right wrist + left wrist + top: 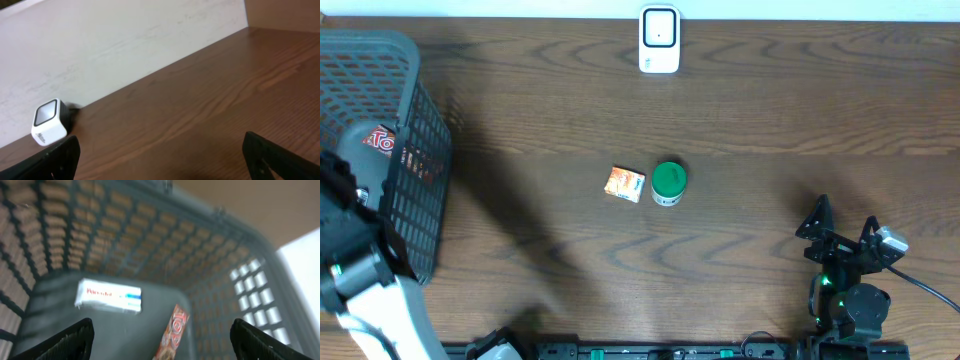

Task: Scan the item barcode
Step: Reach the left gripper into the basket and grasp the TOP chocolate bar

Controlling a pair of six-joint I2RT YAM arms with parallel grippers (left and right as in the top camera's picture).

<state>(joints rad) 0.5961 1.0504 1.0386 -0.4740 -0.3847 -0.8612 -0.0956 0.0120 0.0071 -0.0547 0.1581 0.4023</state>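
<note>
Grey basket [220, 255] sits under the left gripper [162, 325]; its jaws stand wide apart, empty, above a white box [108, 296] and red packet [173, 330]. Also the right gripper [161, 140] is wide open, empty, the scanner [49, 122] ahead-left.

The dark wood counter [770, 120] bears a green-lidded jar [668, 182] just beside an orange packet [624, 184], both well left of the right claw [843, 226]. A white scanner [659, 40] stands far beyond that claw, and a grey basket [415, 170] sits beneath the left claw [162, 340].

Basket [420, 150] at left, packet [625, 184] just left of the tub [668, 182] at centre, scanner [659, 40] behind them.
</note>
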